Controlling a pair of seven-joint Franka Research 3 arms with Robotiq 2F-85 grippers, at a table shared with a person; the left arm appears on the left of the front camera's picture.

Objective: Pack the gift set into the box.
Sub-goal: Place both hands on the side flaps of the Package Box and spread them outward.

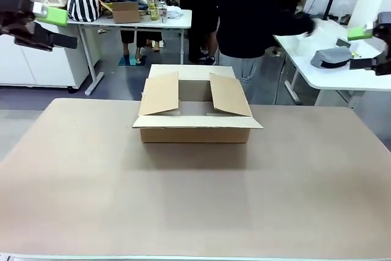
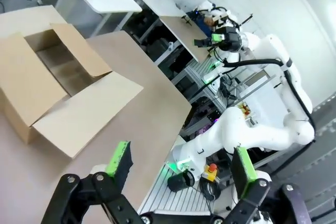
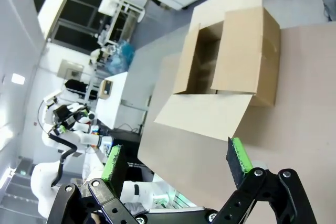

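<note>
While the box (image 1: 195, 128) stands near the middle of the table (image 1: 195, 200) with its near and far flaps (image 1: 160, 95) folded outward, its mouth is left free for loading from above. The gift set (image 1: 332, 58) is seen as a grey cluster on the white side table (image 1: 305, 68) at the far right, well apart from the box and outside it; its separate pieces cannot be told apart. A person (image 1: 256, 10) is turned towards that side table, with a hand (image 1: 307, 25) stretched out near the set, probably so that it can be fetched and brought over. The left gripper (image 1: 58, 27) is held high at the left edge and the right gripper (image 1: 365, 48) high at the right, presumably so that the space over the box is kept free. In both wrist views the fingers are spread wide and nothing is held between them. Packing is judged not yet begun.
</note>
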